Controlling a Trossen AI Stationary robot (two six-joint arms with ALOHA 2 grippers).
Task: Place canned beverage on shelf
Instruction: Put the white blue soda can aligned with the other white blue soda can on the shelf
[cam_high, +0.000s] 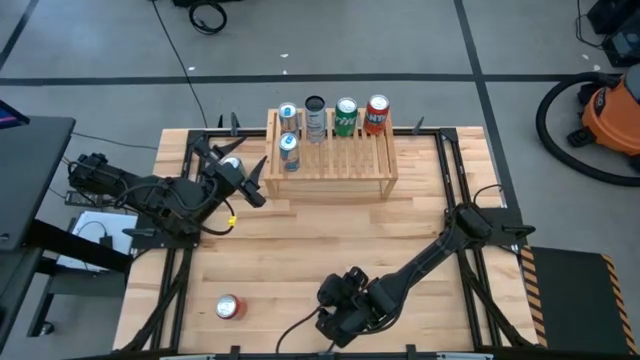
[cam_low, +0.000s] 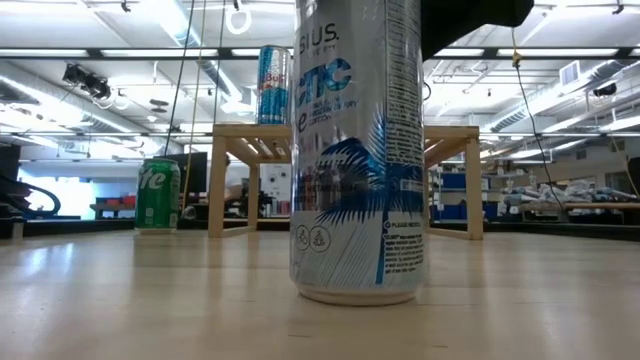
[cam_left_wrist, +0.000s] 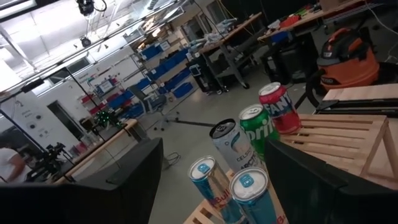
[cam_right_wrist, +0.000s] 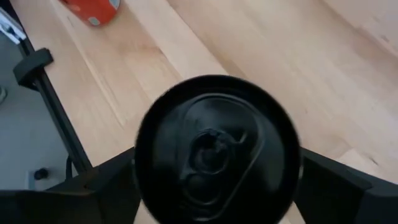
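Can: upright on bench, lower centre of high view; I see the right gripper straddling it, fingers apart.
Shelf: far, top centre.
Left gripper: open, beside shelf.

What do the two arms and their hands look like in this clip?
Both arms are dark, nearly black, built of jointed segments. The left arm has a small yellow mark near its wrist and ends in a left hand with two pointed dark fingers. The right arm has a bulky wrist block, with a black cable trailing from it; the right hand has flat dark fingers.
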